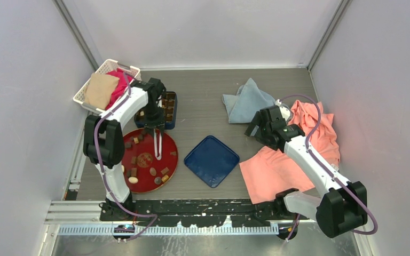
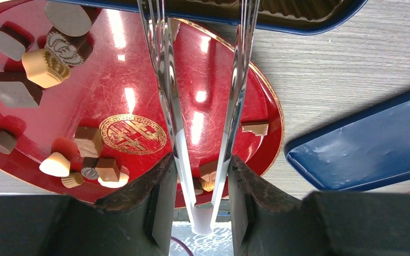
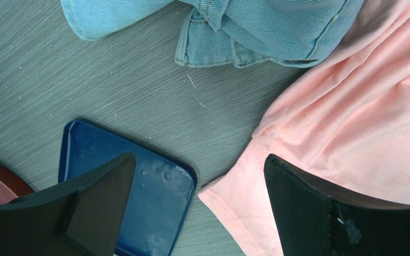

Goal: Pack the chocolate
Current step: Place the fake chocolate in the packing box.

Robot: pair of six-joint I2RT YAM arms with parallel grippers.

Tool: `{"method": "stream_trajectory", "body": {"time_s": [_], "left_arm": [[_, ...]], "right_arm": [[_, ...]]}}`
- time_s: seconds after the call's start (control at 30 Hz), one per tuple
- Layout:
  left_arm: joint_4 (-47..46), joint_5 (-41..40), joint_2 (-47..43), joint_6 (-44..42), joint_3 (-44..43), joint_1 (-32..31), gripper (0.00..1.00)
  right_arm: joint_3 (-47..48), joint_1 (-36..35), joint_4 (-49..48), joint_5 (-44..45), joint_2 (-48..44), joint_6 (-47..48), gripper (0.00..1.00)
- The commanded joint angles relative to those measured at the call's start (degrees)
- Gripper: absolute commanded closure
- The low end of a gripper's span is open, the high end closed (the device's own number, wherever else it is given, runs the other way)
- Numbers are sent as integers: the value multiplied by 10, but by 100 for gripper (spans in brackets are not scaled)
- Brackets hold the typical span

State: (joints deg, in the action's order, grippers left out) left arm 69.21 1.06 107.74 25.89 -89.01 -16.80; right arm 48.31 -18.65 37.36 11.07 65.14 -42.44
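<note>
The left hand (image 1: 155, 126) is closed on a pair of metal tongs (image 2: 229, 106), its fingers (image 2: 160, 197) pressing the two prongs just above their joined end. The prongs stay parted and run out over the round red plate (image 1: 171, 145). Their tips leave the left wrist view at the rim of the blue box (image 1: 175, 109), so I cannot tell if they carry anything.

The chocolate (image 2: 45, 68) lies mostly scattered on the plate, with brown, tan and cream pieces along its left and near edges and bare red at the centre. A few more pieces sit in the box, whose near edge is just beside the plate's far rim.

A dark blue lid (image 1: 212, 160) lies flat to the right of the plate, turned corner-on, with a thin strip of table (image 1: 208, 106) between its left corner and the plate's rim. The lid's right corner nearly meets the hem of a salmon shirt (image 1: 277, 165).

The right hand (image 3: 198, 160) hangs wide open and empty above that gap, near a pale denim garment (image 1: 248, 101). Bare table lies between the box and the denim, running back to the far wall. A white basket (image 1: 80, 97) of cloths fills the far left corner, close to the left arm's elbow.
</note>
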Motion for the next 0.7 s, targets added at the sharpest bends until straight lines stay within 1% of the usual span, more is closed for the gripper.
{"method": "stream_trajectory", "body": {"time_s": [0.0,0.23,0.3,0.37,0.53,0.63,0.67], "left_arm": [[11,-6,-13,-8,-19,3,62],[15,-5,-10,-10,-31,3,59],[17,-3,-10,-10,-34,3,60],[19,-1,-13,-9,-38,3,63],[27,16,-44,-2,-41,3,78],[37,20,-87,-4,-26,3,98],[41,22,-103,-7,-17,3,100]], "right_arm": [[23,-3,-12,7,2,-5,5],[22,-3,-12,8,2,-5,5],[22,-3,-12,7,2,-5,5],[22,-3,-13,6,3,-5,4],[24,-3,-13,5,5,-4,5],[24,-3,-11,8,3,-4,5],[23,-3,-11,9,2,-4,4]]}}
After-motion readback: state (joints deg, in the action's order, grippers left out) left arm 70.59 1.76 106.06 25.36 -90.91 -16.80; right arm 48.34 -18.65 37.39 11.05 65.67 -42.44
